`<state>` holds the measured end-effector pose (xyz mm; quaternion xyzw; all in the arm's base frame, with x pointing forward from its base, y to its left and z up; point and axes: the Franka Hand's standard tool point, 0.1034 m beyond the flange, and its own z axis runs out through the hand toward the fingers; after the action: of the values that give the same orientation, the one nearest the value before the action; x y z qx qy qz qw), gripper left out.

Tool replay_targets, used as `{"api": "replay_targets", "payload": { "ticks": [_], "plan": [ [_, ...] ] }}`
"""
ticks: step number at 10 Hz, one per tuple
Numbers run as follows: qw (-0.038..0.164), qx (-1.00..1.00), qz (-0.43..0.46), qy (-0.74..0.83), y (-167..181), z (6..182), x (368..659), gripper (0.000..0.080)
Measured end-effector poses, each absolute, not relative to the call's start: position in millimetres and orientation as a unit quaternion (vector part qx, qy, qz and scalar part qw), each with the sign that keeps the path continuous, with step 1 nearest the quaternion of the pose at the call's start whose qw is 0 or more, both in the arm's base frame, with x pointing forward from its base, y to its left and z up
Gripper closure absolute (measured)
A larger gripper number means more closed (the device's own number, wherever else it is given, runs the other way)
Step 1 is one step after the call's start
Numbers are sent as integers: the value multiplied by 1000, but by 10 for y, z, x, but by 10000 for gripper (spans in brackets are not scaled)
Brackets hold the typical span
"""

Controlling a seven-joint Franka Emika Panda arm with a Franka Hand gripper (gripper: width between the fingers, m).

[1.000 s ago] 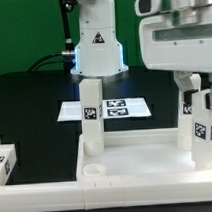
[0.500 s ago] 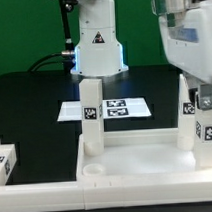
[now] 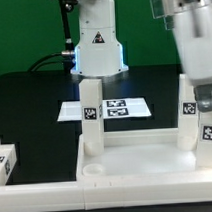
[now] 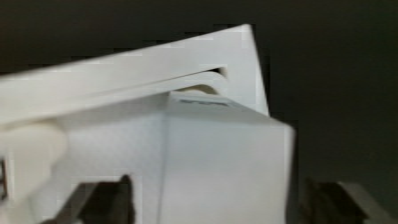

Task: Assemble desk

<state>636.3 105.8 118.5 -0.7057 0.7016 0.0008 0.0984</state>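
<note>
Now legs [image 3: 89,113] upright in tabletop [image 3: 136,155] corners; gripper [image 4: 214,205] spread (straddling one leg).

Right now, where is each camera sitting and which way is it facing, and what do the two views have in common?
Exterior view: off the arm, facing the white arm base across the white rimmed plastic tabletop panel; base and blurred wrist show.
Wrist view: on the wrist, looking down an upright white square-section leg; the open gripper shows its dark fingertips beside it.
Shared: seemingly that leg, at the exterior view's right.
</note>
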Motion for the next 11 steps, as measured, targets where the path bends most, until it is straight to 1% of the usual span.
{"api": "replay_targets", "payload": {
  "ticks": [1,2,3,5,6,7,8,9,10,11],
  "plan": [
    [97,-760,-7,643,1093,1179,6369,228],
    [94,-800,-12,592,1107,1143,6358,174],
    [94,-813,-15,575,1093,1149,6363,157],
    [92,-848,-21,522,1083,1146,6362,151],
    [88,-869,-26,485,1078,1146,6361,151],
    [69,-915,-42,394,1087,1152,6373,151],
    [58,-952,-61,295,1113,1145,6395,151],
    [59,-951,-61,297,1109,1143,6394,151],
    [59,-951,-61,297,1107,1143,6394,258],
    [59,-951,-61,297,1107,1143,6394,258]
  ]
}}
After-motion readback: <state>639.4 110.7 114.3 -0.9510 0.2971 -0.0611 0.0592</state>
